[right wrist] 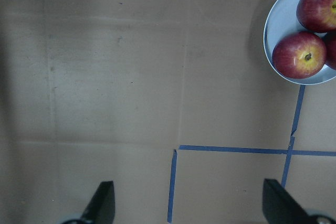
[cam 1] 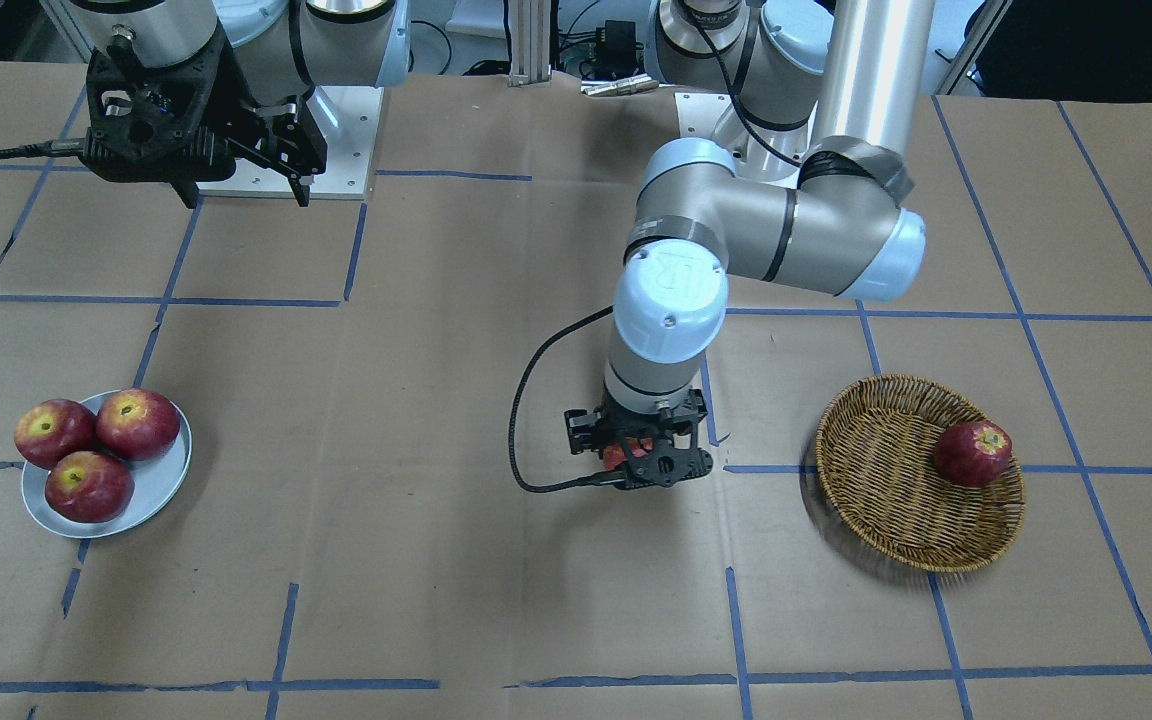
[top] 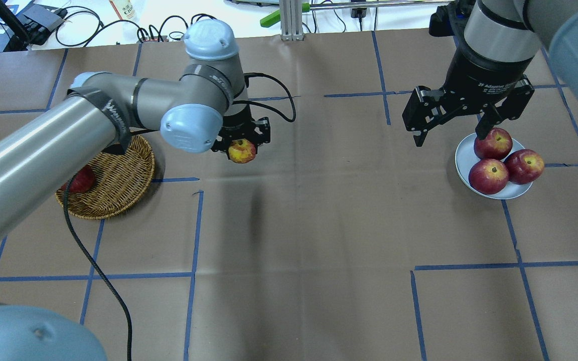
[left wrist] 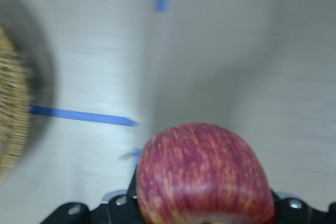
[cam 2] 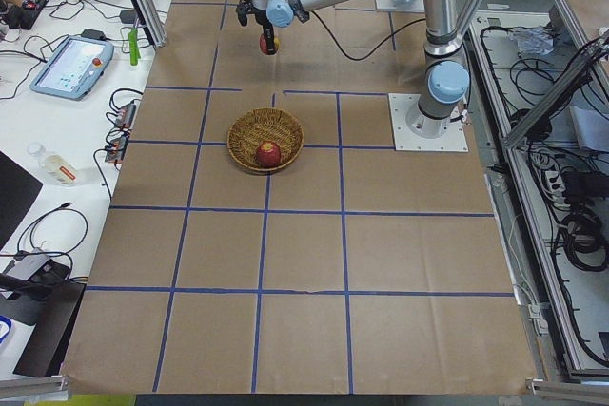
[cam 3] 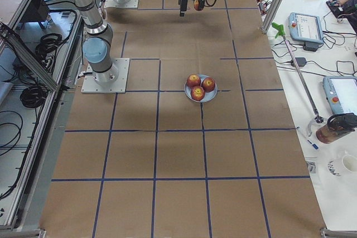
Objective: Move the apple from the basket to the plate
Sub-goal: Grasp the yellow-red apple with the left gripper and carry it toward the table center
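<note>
brown paper table [top: 319, 225] with blue tape lines. left gripper [top: 241, 142] is clamped on the apple [top: 242, 152], holding it up off the table, with the basket [top: 118, 180] near on its left. plate [top: 464, 156] is well apart to its right, on the side of the right gripper [top: 449, 139], whose fingers are spread apart. three dark apples [top: 489, 175] sit on the plate, and one deep-red apple [cam 1: 973, 453] is in the basket.
</note>
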{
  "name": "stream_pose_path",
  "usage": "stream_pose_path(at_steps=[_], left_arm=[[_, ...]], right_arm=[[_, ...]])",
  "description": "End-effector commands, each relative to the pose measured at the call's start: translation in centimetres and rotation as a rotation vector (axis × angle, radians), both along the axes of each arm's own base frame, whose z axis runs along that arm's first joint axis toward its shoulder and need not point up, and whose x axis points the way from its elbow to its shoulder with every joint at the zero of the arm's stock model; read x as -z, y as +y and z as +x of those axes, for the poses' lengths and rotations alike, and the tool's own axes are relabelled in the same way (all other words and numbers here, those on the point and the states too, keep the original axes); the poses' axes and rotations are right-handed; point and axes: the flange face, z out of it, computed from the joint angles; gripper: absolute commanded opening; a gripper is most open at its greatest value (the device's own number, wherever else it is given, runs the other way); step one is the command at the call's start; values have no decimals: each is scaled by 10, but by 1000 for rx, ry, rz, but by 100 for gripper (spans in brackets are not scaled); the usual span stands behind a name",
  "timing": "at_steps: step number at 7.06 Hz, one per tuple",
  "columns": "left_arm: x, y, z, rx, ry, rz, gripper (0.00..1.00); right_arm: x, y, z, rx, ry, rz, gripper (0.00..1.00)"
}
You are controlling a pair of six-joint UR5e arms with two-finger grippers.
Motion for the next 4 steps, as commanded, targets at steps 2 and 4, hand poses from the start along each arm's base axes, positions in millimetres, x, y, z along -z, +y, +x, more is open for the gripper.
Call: stream_pose_path(at_steps=[2, 4], left_arm=[[58, 12, -85, -69, 15, -47, 65], [68, 21, -83, -58, 2, -28, 65]], right_arm=[[1, 0, 0, -2, 0, 2, 100], [1, 0, 0, -2, 0, 2, 100]])
